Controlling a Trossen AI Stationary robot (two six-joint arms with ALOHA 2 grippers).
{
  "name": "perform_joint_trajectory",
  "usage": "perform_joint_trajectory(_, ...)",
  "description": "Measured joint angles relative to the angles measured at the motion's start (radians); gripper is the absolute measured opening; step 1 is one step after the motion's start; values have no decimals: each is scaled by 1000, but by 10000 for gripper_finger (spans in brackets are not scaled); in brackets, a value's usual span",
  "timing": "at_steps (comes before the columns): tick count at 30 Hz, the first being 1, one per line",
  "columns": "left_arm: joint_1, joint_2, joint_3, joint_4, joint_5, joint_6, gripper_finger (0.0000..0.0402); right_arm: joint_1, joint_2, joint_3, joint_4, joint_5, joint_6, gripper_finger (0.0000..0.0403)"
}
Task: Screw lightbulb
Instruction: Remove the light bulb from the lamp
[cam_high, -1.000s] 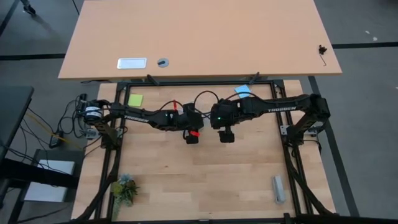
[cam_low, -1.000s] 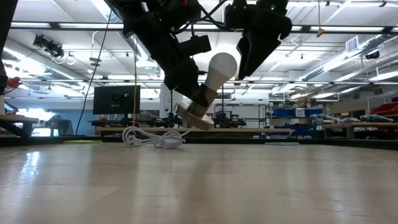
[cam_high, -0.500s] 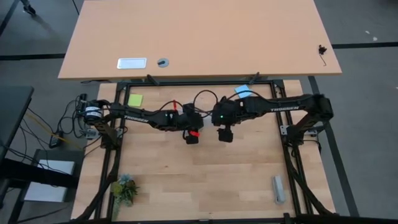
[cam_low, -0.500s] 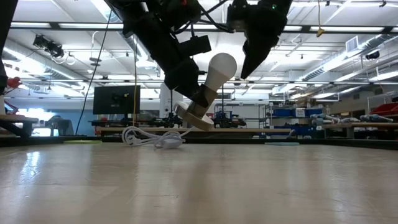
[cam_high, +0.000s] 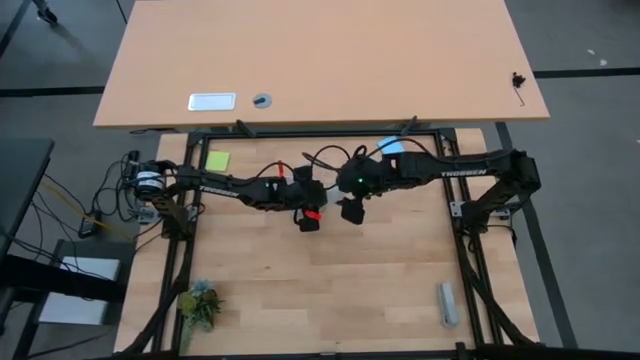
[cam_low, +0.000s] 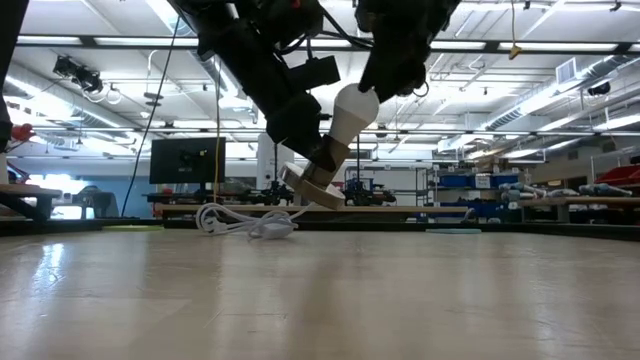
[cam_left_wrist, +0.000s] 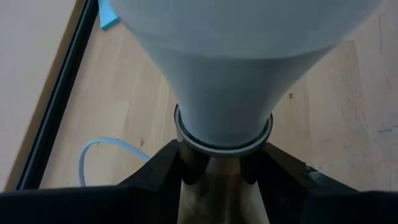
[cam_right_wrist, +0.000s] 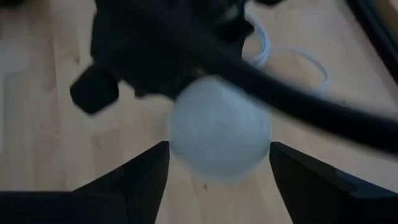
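Observation:
The white lightbulb (cam_low: 352, 108) sits with its narrow end in a tan socket base (cam_low: 308, 186), and both are tilted above the table. The bulb fills the left wrist view (cam_left_wrist: 230, 68). My left gripper (cam_low: 318, 150) is shut on the socket. My right gripper (cam_right_wrist: 219, 155) is open, with one finger on each side of the bulb's round end (cam_right_wrist: 219, 134). I cannot tell whether those fingers touch it. The socket's white cable (cam_low: 245, 222) lies looped on the table. In the high view the arms hide the bulb. My left gripper pinches the socket's neck (cam_left_wrist: 217, 180) between its two fingers (cam_left_wrist: 163, 167), just below the bulb's collar ring (cam_left_wrist: 222, 142). The fingers slant down from the table's left side. The socket is lifted clear of the table and tilted, with the bulb pointing up and to the right.
A green plant sprig (cam_high: 200, 304) lies near the front left and a grey object (cam_high: 448, 303) near the front right. A yellow note (cam_high: 217, 160) and a blue note (cam_high: 390, 146) lie at the far edge. A second table (cam_high: 320, 60) stands beyond.
My right gripper has moved toward the table's left edge and up to the bulb's round end, and its fingers now flank it. My left gripper, the socket and the bulb have kept still.

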Motion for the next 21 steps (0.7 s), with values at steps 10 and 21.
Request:
perform_joint_trajectory(10,0,0,0,8,4,-4,162,-7,0,0,35,16,34,351)
perform_joint_trajectory(21,0,0,0,24,4,1,162,-24,0,-1,42,16,-16,371)
